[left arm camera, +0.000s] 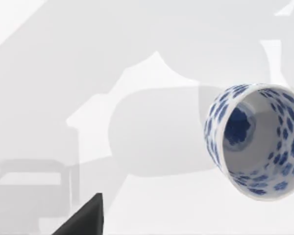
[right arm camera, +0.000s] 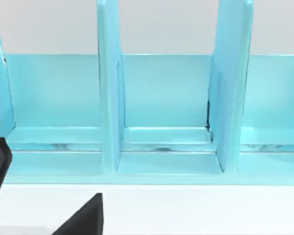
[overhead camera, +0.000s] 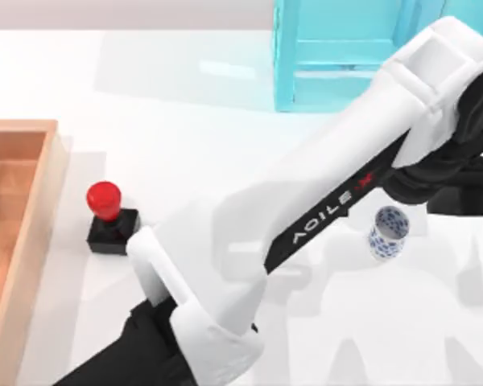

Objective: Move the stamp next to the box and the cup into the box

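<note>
Box (overhead camera: 20,129) cut off at left.

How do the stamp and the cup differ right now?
The stamp is a black block with a red ball knob; the cup is white with blue dots. The stamp sits at the table's left beside the box; the cup is far off at the right, under the left arm. The cup is hollow and open-topped; the stamp is closed. Both are small.

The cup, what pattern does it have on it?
The cup is white with blue floral dots, inside and outside. The left wrist view shows it best.
</note>
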